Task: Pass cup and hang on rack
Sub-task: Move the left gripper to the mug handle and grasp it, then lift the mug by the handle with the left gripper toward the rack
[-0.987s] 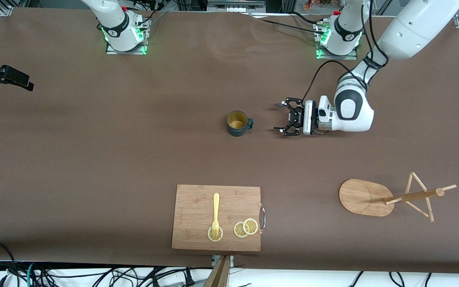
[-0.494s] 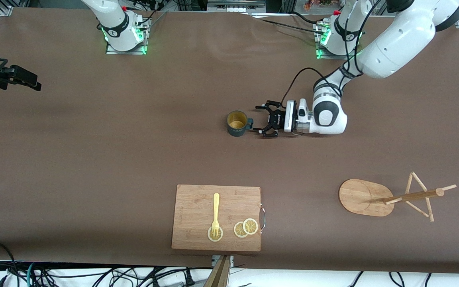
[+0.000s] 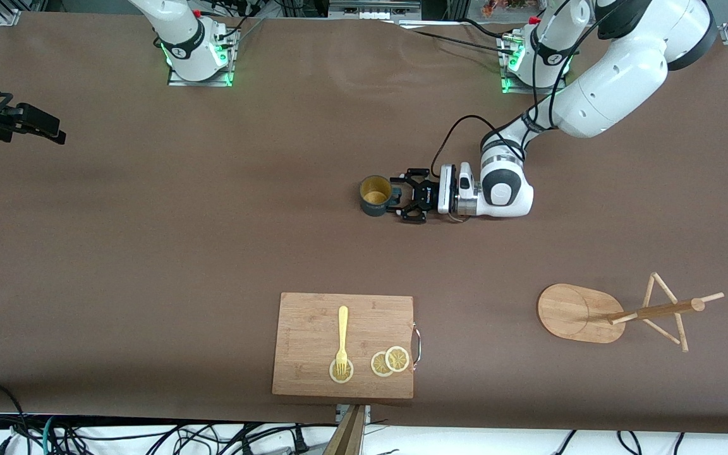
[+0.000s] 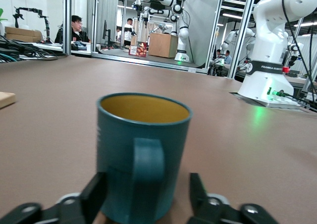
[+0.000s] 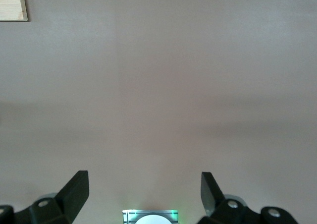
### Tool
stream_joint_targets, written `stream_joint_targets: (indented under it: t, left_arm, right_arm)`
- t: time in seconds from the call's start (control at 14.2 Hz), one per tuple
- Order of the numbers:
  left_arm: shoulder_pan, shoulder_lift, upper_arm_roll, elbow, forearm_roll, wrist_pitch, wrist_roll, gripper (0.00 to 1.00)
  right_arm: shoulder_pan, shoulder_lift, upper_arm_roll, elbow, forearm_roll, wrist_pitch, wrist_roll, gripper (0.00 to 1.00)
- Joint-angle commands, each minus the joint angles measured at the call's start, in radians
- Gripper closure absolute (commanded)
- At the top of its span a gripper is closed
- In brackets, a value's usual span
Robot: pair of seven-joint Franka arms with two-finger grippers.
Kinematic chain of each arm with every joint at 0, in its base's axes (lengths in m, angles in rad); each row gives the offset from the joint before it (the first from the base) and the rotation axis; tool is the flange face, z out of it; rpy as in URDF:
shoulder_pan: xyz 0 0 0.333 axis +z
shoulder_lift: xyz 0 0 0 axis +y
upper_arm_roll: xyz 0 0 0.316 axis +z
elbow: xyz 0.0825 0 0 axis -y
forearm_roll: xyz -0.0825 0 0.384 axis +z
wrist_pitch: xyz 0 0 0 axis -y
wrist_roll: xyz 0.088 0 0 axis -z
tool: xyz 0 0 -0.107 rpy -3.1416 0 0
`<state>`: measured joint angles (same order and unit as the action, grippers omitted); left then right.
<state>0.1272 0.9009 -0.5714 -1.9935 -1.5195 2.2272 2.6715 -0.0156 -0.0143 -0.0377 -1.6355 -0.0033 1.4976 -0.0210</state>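
Observation:
The dark teal cup [image 3: 375,196] with a yellow inside stands upright mid-table, its handle turned toward the left arm's end. My left gripper [image 3: 399,198] is low at the table, open, with its fingers on either side of the handle. In the left wrist view the cup [image 4: 143,135] fills the middle, and the gripper [image 4: 147,196] has one dark finger [image 4: 94,194] on each side of the handle, apart from it. The bamboo rack [image 3: 591,311] stands nearer the camera, toward the left arm's end. My right gripper [image 3: 42,126] waits, open and empty [image 5: 143,189], high over the table's edge at the right arm's end.
A wooden cutting board [image 3: 343,344] lies near the front edge with a yellow fork [image 3: 342,338] and lemon slices [image 3: 390,361] on it. Its corner shows in the right wrist view [image 5: 12,3]. The right arm's base [image 5: 150,216] shows there too.
My left gripper has moved across the table toward the cup, and its open fingers now straddle the handle. The cup has not moved. The right gripper shifted slightly.

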Motion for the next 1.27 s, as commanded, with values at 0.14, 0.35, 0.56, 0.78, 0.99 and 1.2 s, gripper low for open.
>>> stream_joint_targets:
  t: [0.14, 0.35, 0.56, 0.78, 0.99, 1.2]
  left_arm:
    - [0.002, 0.01, -0.002, 0.015, -0.033, 0.008, 0.036, 1.0]
    - [0.011, 0.01, -0.001, 0.012, -0.037, 0.003, 0.03, 1.0]
    - [0.058, -0.019, -0.001, -0.008, -0.034, -0.004, 0.031, 1.0]
    - [0.196, -0.169, -0.007, -0.106, -0.021, -0.009, -0.107, 1.0]
    - [0.349, -0.315, -0.013, -0.169, 0.073, -0.07, -0.385, 1.0]
    - [0.477, -0.362, -0.016, -0.176, 0.179, -0.19, -0.653, 1.0]
  right_arm:
    - [-0.009, -0.006, 0.002, 0.006, 0.013, -0.01, -0.016, 0.0]
    - [-0.009, -0.006, 0.002, 0.006, 0.013, -0.01, -0.016, 0.0]
    - [-0.009, -0.006, 0.002, 0.006, 0.013, -0.008, -0.016, 0.0]
    - [-0.009, -0.006, 0.001, 0.006, 0.013, -0.01, -0.016, 0.0]
    - [-0.009, -0.004, 0.001, 0.006, 0.013, -0.01, -0.016, 0.0]
    - [-0.009, -0.006, 0.001, 0.006, 0.013, -0.01, -0.016, 0.0]
